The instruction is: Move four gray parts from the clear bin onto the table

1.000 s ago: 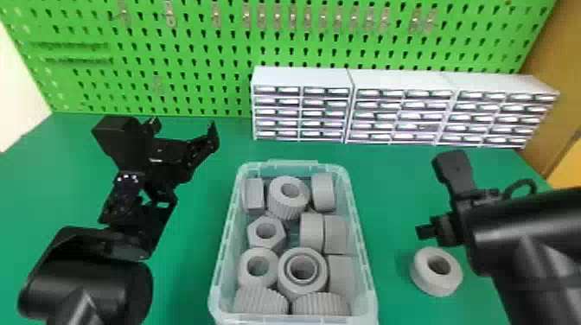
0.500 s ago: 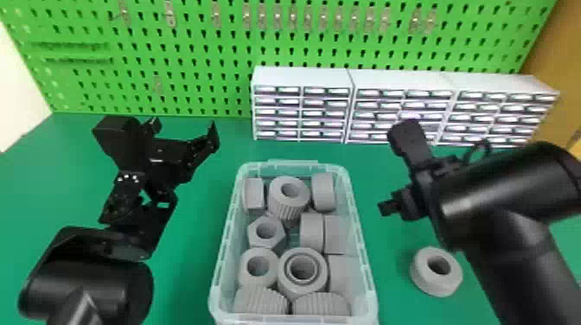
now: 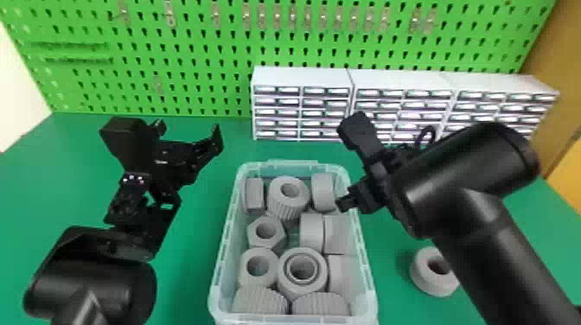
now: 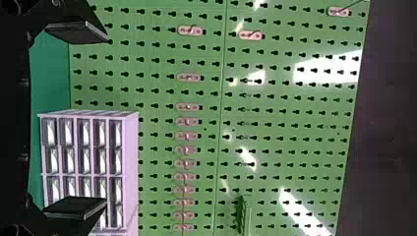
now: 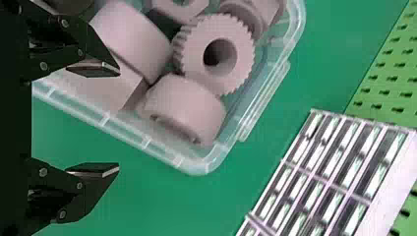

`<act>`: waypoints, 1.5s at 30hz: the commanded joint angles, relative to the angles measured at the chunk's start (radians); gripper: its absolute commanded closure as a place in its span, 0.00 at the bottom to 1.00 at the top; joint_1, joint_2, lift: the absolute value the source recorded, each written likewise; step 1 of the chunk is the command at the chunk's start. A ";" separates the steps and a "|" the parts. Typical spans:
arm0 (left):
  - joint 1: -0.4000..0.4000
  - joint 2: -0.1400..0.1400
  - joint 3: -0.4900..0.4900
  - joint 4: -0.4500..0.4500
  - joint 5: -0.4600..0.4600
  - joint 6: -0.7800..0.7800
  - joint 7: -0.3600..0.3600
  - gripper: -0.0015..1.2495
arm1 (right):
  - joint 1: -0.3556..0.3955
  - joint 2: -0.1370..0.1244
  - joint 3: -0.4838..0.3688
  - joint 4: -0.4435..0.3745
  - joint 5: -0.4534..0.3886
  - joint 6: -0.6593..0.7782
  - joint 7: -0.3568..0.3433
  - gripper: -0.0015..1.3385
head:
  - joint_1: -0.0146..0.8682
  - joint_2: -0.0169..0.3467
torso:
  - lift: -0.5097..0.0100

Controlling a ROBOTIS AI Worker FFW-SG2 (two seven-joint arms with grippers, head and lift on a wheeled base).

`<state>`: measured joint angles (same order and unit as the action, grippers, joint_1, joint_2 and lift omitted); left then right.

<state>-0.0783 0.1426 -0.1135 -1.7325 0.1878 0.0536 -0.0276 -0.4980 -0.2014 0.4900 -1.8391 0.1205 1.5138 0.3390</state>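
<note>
Jaws spread and empty, the right gripper (image 5: 118, 121) swings from the lone gray part (image 3: 424, 283) on the worktop (image 3: 181, 276) to the clear bin (image 3: 366, 268) of others (image 3: 287, 207), apparently for pick two; the left gripper (image 4: 106, 120) hangs spread.

Green pegboard (image 3: 194, 54) upright at rear; small clips (image 3: 246, 16) in a row on it. Three white drawer cabinets (image 3: 300, 77), side by side, in front. Brown panel (image 3: 557, 56) at right, pale wall (image 3: 17, 86) at left.
</note>
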 commanded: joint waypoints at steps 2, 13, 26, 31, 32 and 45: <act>0.000 0.000 0.000 0.002 -0.002 0.003 0.000 0.09 | -0.042 0.017 0.042 0.055 -0.042 -0.027 0.000 0.42 | 0.79 0.12 | 0.89; 0.000 0.000 -0.003 0.008 -0.002 0.005 0.000 0.09 | -0.082 0.023 0.081 0.138 -0.122 -0.046 0.005 0.42 | 0.79 0.12 | 0.89; 0.000 0.000 -0.002 0.008 -0.002 0.005 0.000 0.09 | -0.082 0.028 0.075 0.164 -0.120 -0.052 0.009 0.42 | 0.79 0.12 | 0.89; -0.001 0.000 -0.002 0.008 -0.002 0.006 0.000 0.09 | -0.082 0.028 0.073 0.164 -0.120 -0.052 0.009 0.42 | 0.79 0.12 | 0.89; -0.001 0.000 -0.002 0.008 -0.002 0.006 0.000 0.09 | -0.082 0.028 0.073 0.164 -0.120 -0.052 0.009 0.42 | 0.79 0.12 | 0.89; 0.000 0.000 -0.003 0.008 -0.002 0.006 0.000 0.09 | -0.082 0.028 0.071 0.164 -0.120 -0.057 0.009 0.42 | 0.79 0.12 | 0.89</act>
<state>-0.0785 0.1426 -0.1164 -1.7242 0.1856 0.0598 -0.0277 -0.5795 -0.1733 0.5615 -1.6750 0.0000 1.4599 0.3482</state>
